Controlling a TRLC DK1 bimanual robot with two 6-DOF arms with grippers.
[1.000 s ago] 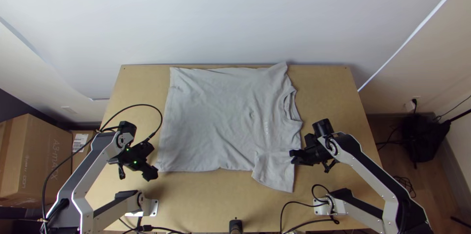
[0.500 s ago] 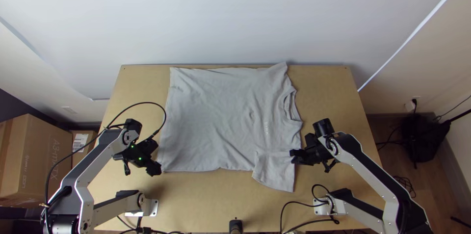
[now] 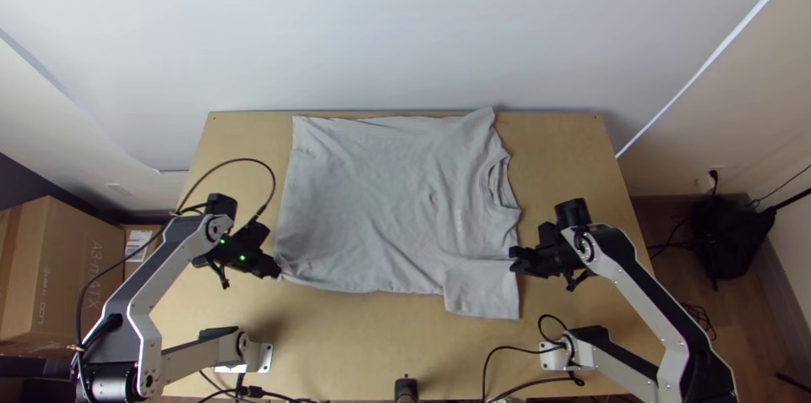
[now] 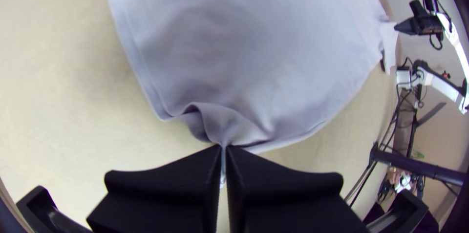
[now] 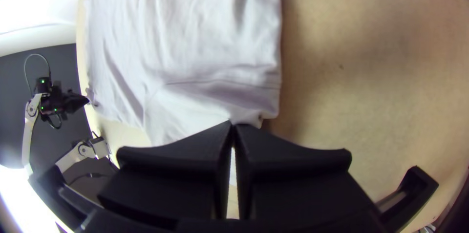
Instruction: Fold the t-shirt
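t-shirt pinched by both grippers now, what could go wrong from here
The left gripper pinches a small, puckered bit near a corner of the t-shirt, so that corner might slip out or fold in creased.

The right gripper holds the cloth by the near sleeve, which sticks out past the body's near edge; if both lift together, the sleeve could flop or twist and leave the fold uneven.

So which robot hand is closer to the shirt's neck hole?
The right. The right gripper pinches the nearer sleeve, a short way from the neck hole; the left gripper pinches a bottom corner at the shirt's opposite end.
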